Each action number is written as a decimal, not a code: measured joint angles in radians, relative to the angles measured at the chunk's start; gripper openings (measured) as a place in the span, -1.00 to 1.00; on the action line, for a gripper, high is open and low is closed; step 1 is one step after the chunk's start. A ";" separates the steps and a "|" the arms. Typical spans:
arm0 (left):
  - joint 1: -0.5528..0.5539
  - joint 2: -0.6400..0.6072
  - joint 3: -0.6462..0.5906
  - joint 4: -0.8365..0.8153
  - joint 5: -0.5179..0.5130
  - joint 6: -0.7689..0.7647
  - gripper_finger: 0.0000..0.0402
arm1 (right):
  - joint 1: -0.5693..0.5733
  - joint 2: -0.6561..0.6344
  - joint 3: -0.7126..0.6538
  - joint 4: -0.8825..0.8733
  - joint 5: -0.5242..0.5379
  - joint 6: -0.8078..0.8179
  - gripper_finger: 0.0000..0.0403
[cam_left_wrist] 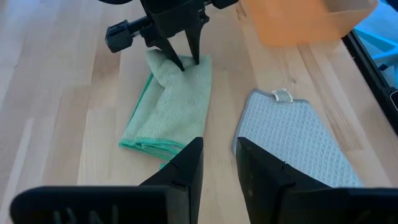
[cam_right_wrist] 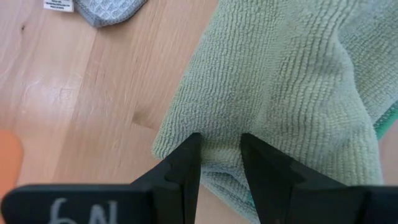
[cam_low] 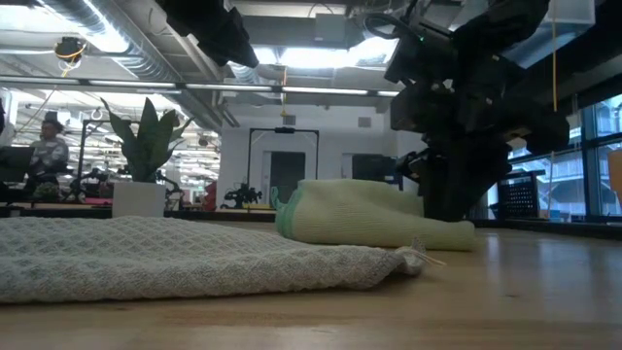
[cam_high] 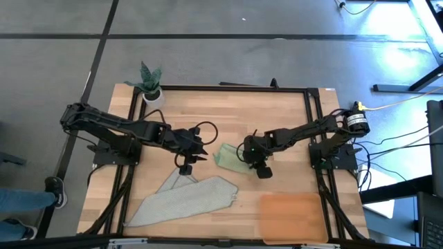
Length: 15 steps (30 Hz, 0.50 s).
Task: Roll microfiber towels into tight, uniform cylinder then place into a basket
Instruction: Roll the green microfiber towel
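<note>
A: Right gripper [cam_left_wrist: 185, 59] is seen pinching the end of the loosely rolled pale sage-green microfiber towel [cam_high: 230, 158], mid-table. Left gripper [cam_high: 187, 164] is held unclenched, empty.

B: Unrolling is risked if lifted by one end; flat orange-brown basket [cam_high: 291, 216] sits near.

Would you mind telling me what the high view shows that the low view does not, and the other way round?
Only the high view shows the orange basket at the table's near right corner, and the left claw hanging above the grey towel's narrow end. Only the low view shows the room behind, with a person seated far off. Both show the plant, the grey towel lying flat, and the right claw at the bunched green towel.
</note>
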 joint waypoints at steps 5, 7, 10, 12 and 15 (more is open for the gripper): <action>0.000 0.000 0.000 0.000 0.000 0.000 -0.57 | 0.000 0.000 0.000 0.000 0.000 0.001 -0.41; 0.000 0.000 0.000 0.000 0.000 0.000 -0.57 | 0.000 0.000 0.000 0.000 0.000 0.002 -0.41; 0.000 0.000 0.000 0.000 0.000 0.000 -0.57 | 0.000 0.000 0.000 0.000 0.000 0.002 -0.41; 0.000 0.000 0.000 0.000 0.000 0.000 -0.57 | 0.000 0.000 0.000 0.000 0.000 0.018 -0.41; 0.000 0.000 0.000 0.000 0.000 0.000 -0.57 | -0.001 0.000 0.001 0.000 0.000 0.063 -0.41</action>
